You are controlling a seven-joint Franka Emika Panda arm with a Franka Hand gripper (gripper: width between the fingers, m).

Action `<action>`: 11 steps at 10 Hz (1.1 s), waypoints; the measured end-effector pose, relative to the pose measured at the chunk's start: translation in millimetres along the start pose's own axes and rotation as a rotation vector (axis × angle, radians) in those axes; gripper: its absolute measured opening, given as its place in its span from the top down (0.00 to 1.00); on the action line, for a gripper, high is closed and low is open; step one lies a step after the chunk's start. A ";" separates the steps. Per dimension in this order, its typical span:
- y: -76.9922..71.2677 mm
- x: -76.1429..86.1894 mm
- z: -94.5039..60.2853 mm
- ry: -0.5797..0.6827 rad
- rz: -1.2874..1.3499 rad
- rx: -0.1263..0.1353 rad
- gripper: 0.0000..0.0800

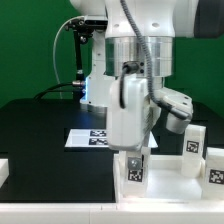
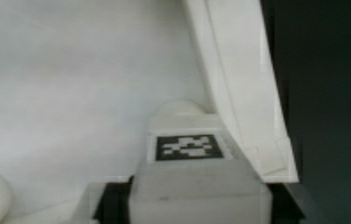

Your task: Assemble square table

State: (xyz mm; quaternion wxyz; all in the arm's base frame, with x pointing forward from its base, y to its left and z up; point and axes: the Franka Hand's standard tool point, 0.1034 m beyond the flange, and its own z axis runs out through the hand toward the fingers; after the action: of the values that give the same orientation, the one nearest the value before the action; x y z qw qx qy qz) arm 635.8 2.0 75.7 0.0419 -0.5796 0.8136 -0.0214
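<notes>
My gripper (image 1: 134, 150) is shut on a chunky white leg (image 1: 134, 168) with a black-and-white tag and holds it upright near the front of the black table. In the wrist view the leg (image 2: 193, 150) sits between my dark fingers (image 2: 113, 198), its tip over the white square slab (image 2: 65, 90). The slab fills most of that view, and its raised edge (image 2: 243, 80) runs past the leg. Two more tagged legs (image 1: 195, 150) (image 1: 214, 167) stand at the exterior view's right.
The marker board (image 1: 90, 138) lies flat behind my gripper. A white L-shaped piece (image 1: 4, 172) sits at the exterior view's left edge. A pale band (image 1: 100, 214) runs along the front below the held leg. The arm's base (image 1: 95, 80) stands at the back.
</notes>
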 end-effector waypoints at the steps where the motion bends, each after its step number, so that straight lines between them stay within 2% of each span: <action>1: 0.2 0.7 1.1 0.002 0.018 -0.001 0.64; 3: 1.0 3.4 2.7 0.008 0.102 -0.002 0.64; 6: 1.1 3.3 2.8 0.008 0.086 -0.003 0.64; 7: 0.3 2.8 1.4 0.007 0.069 0.001 0.40; 8: -2.6 -0.1 -8.4 -0.006 0.045 0.012 0.26; 9: -7.4 -2.6 -22.7 -0.025 0.026 0.029 0.26; 10: -13.3 -3.7 -35.6 -0.044 0.015 0.046 0.20; 11: -13.9 -2.2 -35.8 -0.045 0.012 0.047 0.19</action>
State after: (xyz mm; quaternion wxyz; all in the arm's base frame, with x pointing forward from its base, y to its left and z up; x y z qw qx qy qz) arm 646.2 -0.9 112.6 0.0739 -0.5738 0.8152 -0.0270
